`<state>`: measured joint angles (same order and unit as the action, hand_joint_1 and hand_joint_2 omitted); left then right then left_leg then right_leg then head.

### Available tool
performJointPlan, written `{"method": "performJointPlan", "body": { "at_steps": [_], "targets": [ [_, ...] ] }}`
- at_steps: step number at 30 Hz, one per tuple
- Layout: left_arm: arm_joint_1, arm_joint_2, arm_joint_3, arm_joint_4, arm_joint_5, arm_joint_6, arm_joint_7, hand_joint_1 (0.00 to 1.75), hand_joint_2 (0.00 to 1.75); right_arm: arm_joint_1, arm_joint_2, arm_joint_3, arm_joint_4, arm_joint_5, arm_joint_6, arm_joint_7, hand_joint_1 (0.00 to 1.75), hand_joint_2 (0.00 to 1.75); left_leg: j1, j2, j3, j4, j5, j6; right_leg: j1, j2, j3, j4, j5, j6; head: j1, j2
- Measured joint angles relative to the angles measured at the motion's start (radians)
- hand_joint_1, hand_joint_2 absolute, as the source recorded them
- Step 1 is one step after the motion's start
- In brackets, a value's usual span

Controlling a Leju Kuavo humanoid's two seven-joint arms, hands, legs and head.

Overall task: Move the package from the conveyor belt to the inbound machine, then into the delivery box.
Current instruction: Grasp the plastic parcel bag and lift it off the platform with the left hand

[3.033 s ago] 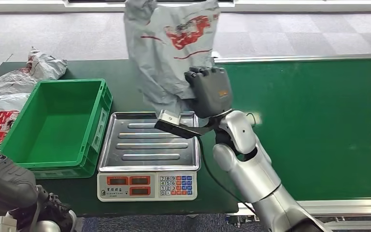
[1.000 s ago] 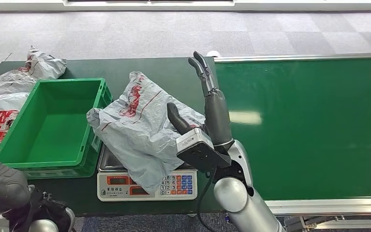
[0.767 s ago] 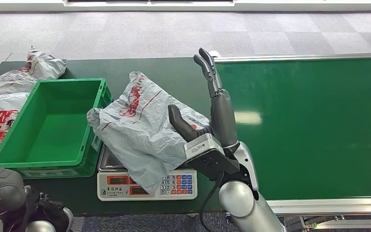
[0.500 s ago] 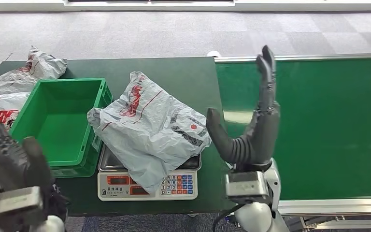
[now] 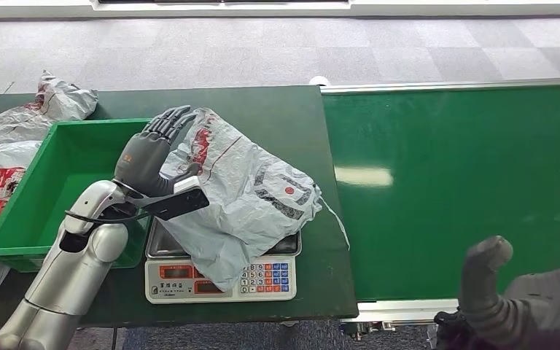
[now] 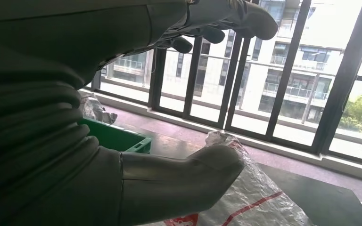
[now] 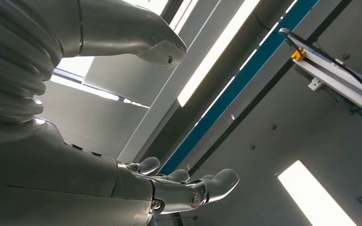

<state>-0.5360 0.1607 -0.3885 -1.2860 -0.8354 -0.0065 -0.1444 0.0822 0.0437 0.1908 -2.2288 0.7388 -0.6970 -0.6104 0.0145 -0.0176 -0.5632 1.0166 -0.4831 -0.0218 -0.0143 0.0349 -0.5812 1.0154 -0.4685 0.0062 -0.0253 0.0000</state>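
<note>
My left hand [image 5: 148, 154], fingers spread and empty, hovers beside the package [image 5: 244, 197] on the scale [image 5: 219, 281]; a sloppy grab could, I think, drag it off short of the green box [image 5: 58, 197]

package [image 5: 244, 197] sprawls over the scale [image 5: 222, 273], covering the tray and overhanging part of the keypad; little bare scale left to approach from above. green crate [image 5: 58, 186] stands just beside the scale, its near wall a barrier between package and open crate interior. left hand [image 5: 149, 153], fingers spread, sits over that wall against the package's crate-side edge, occupying the gap there. more bags [image 5: 14, 146] crowd the crate's far side. conveyor belt [image 5: 467, 182] offers wide bare green surface. right hand [image 5: 525, 306], fingers apart, is low at the belt's near edge, well apart from the package.
</note>
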Motion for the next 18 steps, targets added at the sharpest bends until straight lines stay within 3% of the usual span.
{"method": "performJointPlan", "body": {
  "at_steps": [7,13,18],
  "targets": [
    [-0.104,0.005,-0.084,0.168,0.019,-0.171,0.008,0.0,1.75,0.066,0.01,-0.07,-0.026,-0.065,0.0,-0.044,0.0,1.75,0.0,-0.003,-0.001,0.0,0.001,0.001,0.0,-0.002,0.0,0.0,0.0,0.001,0.0,0.0],
    [-0.228,-0.053,-0.209,0.452,0.014,-0.233,-0.047,0.0,1.75,0.114,0.043,-0.102,-0.027,-0.094,-0.001,-0.071,0.0,1.75,-0.001,-0.002,-0.001,0.0,0.001,0.001,-0.001,-0.002,0.0,0.0,0.0,0.001,0.0,0.0],
    [-0.26,-0.104,-0.316,0.639,0.03,-0.317,-0.108,0.0,1.75,0.128,0.056,-0.103,-0.027,-0.086,-0.001,-0.057,0.0,1.75,-0.001,-0.002,-0.001,0.0,0.001,0.001,-0.001,-0.002,0.001,0.0,0.0,0.001,0.0,0.0]
  ]
}}
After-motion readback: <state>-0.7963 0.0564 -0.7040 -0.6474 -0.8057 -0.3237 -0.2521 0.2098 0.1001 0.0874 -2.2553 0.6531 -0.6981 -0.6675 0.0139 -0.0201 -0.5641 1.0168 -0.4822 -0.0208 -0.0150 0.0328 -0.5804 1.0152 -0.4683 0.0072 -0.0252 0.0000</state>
